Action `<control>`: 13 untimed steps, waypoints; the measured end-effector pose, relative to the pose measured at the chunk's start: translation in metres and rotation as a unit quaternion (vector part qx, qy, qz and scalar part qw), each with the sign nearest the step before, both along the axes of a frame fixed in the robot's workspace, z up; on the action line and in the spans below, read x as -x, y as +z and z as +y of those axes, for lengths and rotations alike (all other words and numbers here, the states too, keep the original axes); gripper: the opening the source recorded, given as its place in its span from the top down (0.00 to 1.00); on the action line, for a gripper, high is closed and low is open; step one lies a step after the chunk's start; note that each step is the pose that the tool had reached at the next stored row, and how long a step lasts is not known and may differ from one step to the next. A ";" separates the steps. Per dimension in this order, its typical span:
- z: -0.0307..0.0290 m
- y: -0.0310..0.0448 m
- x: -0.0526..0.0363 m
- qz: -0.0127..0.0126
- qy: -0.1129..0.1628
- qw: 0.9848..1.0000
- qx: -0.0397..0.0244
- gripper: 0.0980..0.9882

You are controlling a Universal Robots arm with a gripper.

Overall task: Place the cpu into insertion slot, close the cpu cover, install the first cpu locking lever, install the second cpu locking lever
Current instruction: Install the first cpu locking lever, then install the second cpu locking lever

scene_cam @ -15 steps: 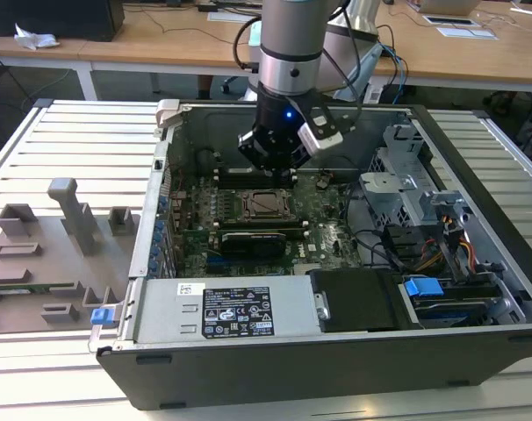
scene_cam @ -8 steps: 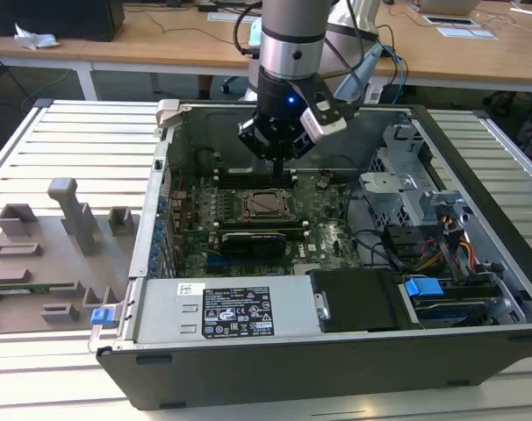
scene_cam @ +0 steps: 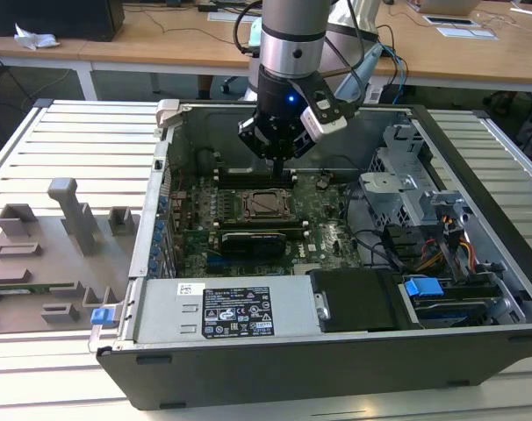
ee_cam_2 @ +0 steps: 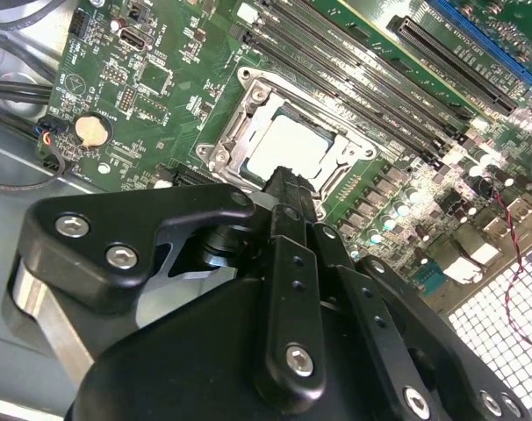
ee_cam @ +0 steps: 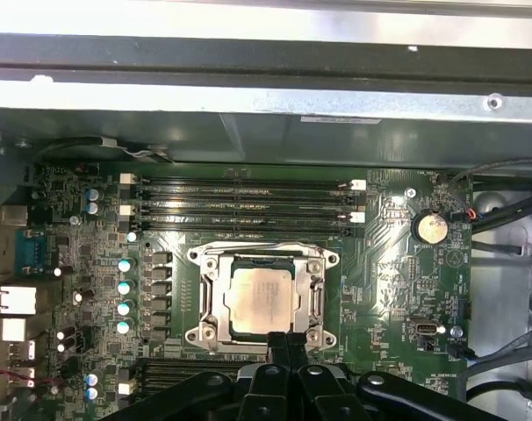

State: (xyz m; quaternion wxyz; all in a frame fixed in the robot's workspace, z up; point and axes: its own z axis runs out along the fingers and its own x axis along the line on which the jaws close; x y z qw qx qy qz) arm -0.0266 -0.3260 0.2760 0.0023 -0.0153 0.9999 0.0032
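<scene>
The cpu [ee_cam: 262, 298] lies flat in the insertion slot [ee_cam: 198, 256], its pale metal face up, on the green board. The silvery cpu cover [ee_cam: 317, 300] lies down around the chip's edges, with the face showing through its window. My gripper [ee_cam: 284, 344] hangs some way above the socket, its two black fingers pressed together with nothing between them. In the second wrist view the gripper [ee_cam_2: 292, 180] points at the rim beside the cpu [ee_cam_2: 288, 145]. In the exterior view the gripper [scene_cam: 278, 165] hovers above the cpu [scene_cam: 266, 203].
Long black memory slots [ee_cam: 240, 200] run beside the socket, and a black card [scene_cam: 262, 239] lies in front of it. The open computer case [scene_cam: 336, 346] walls in the board. Drive cages and cables [scene_cam: 424, 237] fill the exterior view's right. A grey fixture tray [scene_cam: 55, 254] sits left.
</scene>
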 end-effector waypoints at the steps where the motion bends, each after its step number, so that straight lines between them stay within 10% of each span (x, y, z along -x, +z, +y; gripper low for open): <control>1: 0.0000 0.0000 0.0000 0.000 0.000 1.000 0.000 0.99; 13: -0.0037 0.0000 0.0000 0.000 0.000 1.000 0.000 0.99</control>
